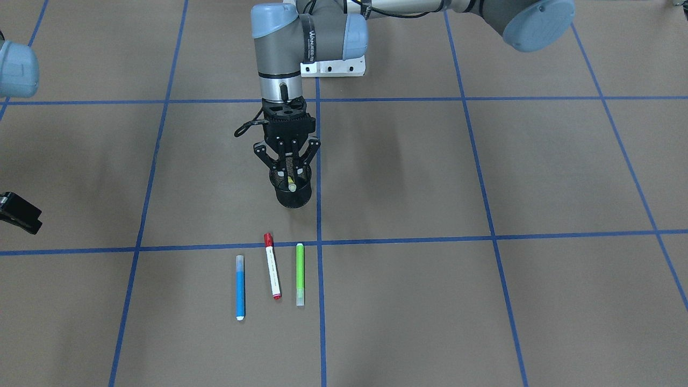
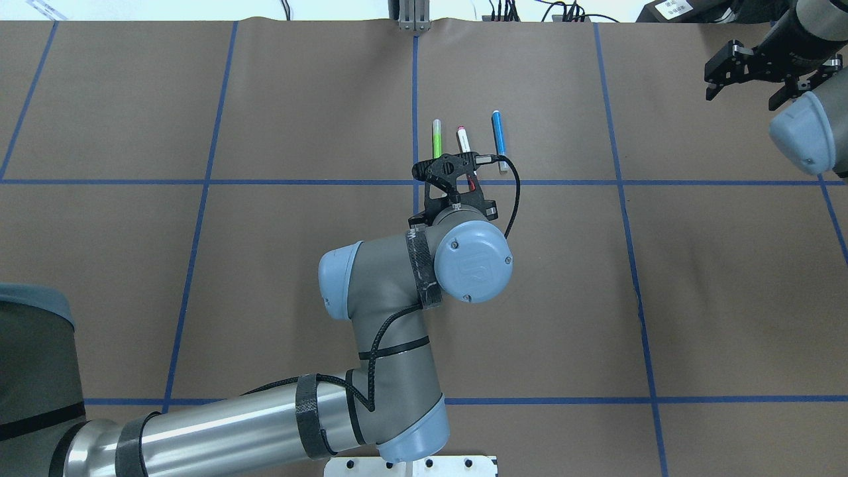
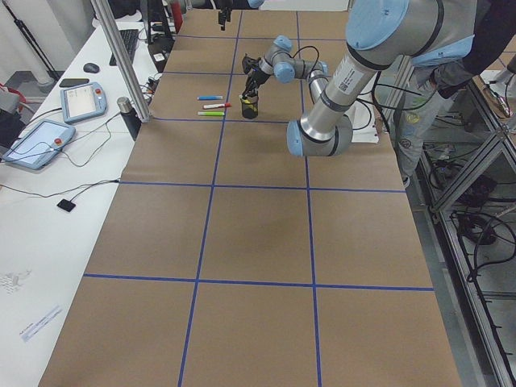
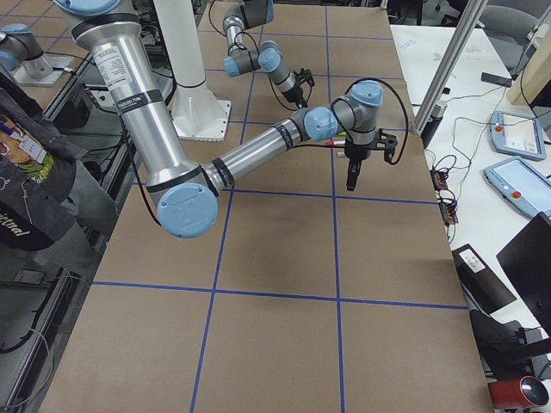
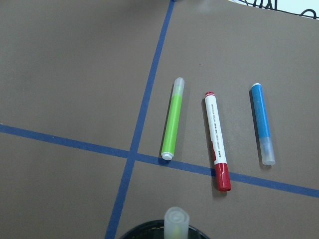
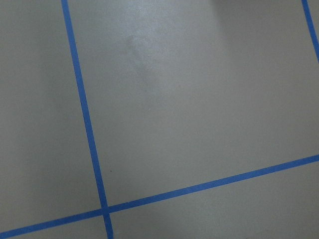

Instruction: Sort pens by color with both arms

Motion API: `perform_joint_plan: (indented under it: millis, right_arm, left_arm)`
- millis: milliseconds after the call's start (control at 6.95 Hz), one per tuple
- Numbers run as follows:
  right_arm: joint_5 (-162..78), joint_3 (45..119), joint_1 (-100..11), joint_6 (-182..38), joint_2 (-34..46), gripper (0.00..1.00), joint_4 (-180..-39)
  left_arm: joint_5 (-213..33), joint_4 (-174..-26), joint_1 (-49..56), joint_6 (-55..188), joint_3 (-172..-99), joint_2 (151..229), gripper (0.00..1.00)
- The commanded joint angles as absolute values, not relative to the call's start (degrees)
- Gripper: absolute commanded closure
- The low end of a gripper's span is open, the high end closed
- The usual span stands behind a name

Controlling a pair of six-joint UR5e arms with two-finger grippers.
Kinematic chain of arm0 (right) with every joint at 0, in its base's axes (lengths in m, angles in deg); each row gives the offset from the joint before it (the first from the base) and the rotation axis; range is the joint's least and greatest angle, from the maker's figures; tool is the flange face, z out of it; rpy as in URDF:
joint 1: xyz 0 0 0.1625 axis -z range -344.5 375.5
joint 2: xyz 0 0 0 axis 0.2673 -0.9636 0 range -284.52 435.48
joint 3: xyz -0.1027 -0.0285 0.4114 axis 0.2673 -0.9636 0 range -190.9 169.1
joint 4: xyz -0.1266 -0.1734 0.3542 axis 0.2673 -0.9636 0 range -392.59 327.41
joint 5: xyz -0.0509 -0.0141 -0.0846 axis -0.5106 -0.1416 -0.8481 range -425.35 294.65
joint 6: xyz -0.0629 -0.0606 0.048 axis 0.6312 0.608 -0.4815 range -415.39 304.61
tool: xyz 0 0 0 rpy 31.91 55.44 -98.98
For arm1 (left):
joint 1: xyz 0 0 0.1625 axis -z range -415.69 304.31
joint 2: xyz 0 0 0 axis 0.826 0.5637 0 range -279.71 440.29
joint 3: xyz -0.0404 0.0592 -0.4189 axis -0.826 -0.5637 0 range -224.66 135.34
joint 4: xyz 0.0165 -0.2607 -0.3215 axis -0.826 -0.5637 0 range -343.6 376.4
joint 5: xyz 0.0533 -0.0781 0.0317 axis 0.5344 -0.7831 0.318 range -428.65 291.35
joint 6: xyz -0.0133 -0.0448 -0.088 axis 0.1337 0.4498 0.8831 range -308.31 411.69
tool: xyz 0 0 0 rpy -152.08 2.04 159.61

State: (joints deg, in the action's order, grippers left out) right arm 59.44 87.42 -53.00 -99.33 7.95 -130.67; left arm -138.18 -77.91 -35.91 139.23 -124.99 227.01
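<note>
My left gripper (image 1: 290,171) points down at a slant over a black mesh cup (image 1: 293,197) and is shut on the yellow pen (image 1: 291,184), which stands in the cup. The pen's cap (image 5: 177,221) shows at the bottom of the left wrist view, above the cup rim (image 5: 139,233). Beyond the cup three pens lie side by side on the table: lime green (image 1: 300,274), white with a red cap (image 1: 272,266) and blue (image 1: 240,287). They also show in the left wrist view: green (image 5: 172,119), red-capped (image 5: 217,142), blue (image 5: 261,124). My right gripper (image 2: 762,76) is open and empty, far off at the table's right.
The table is covered in brown paper with a blue tape grid (image 1: 318,242). The right wrist view shows only bare paper and tape lines (image 6: 84,124). The white pedestal base (image 1: 333,67) stands at the robot's side of the table.
</note>
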Motion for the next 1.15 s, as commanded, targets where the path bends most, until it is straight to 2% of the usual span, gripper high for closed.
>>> perform_joint_plan:
  millis: [0, 432, 863, 1007]
  right_arm:
    - [59.37, 87.36, -53.05, -99.33, 7.98, 0.01, -130.67]
    - [59.46, 87.36, -53.05, -99.33, 8.07, 0.01, -130.67]
    - [59.46, 87.45, -52.96, -99.42, 8.07, 0.01, -130.67]
    - [59.46, 87.45, -52.96, -99.42, 8.07, 0.01, -130.67]
  left_arm:
    - [-138.18, -77.91, -35.83, 139.14, -125.16, 226.98, 0.91]
    - [-138.61, -77.21, -35.65, 135.82, -129.97, 226.36, 1.0]
    - [-140.62, -67.66, -35.39, 131.06, -140.08, 226.27, 1.0]
    - [-140.81, -67.54, -34.17, 130.27, -140.28, 226.45, 1.0]
